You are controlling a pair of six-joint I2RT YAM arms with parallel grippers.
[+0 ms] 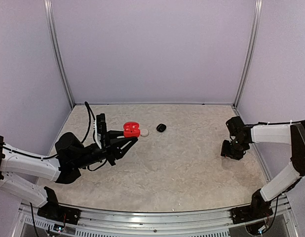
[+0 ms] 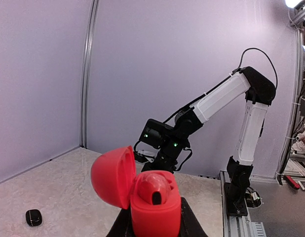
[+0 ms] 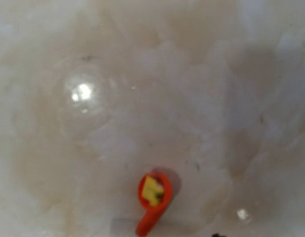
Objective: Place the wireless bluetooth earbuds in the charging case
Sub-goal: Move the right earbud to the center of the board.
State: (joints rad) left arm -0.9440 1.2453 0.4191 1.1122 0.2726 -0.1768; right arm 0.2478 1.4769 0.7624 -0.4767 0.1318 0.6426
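Observation:
My left gripper [image 1: 131,138] is shut on the body of a red charging case [image 1: 131,129] and holds it upright above the table, lid swung open to the back. In the left wrist view the case [image 2: 153,210] holds one red earbud [image 2: 155,186] seated in it, with the gripper [image 2: 155,228] clamped low on the case. My right gripper [image 1: 233,149] points down at the table at the far right. Its wrist view shows a second red earbud [image 3: 152,200] with a yellow inner face lying on the table; its stem runs off the bottom edge. The right fingers are hidden there.
A small black case [image 1: 161,127] lies on the table to the right of the red case; it also shows in the left wrist view [image 2: 33,217]. A small whitish object [image 1: 144,132] lies beside it. Purple walls and metal posts [image 1: 247,54] enclose the table.

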